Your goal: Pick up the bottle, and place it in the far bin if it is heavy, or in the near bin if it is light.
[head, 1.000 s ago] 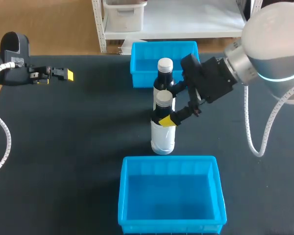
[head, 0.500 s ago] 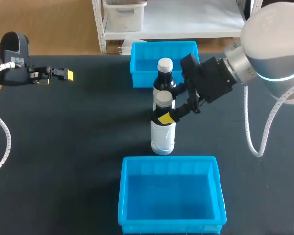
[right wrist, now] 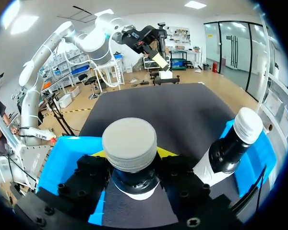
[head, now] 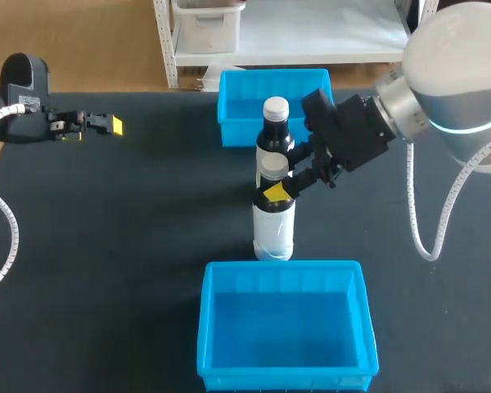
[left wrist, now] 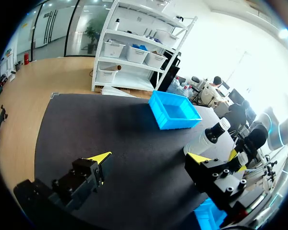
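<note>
Two dark bottles with white caps stand mid-table. The near bottle has a white label, and its cap sits just above my right gripper, whose fingers press its neck from both sides. The second bottle stands just behind it, in front of the far blue bin. The near blue bin lies right before the gripped bottle. My left gripper hovers open and holding nothing at the table's far left.
Both bins look to hold nothing. The black tabletop spreads wide between the left arm and the bottles. The right arm's cable hangs at the right.
The right gripper's fingers have closed in on the near bottle's neck from wide open. The bottle has barely shifted. The left arm has not moved.
</note>
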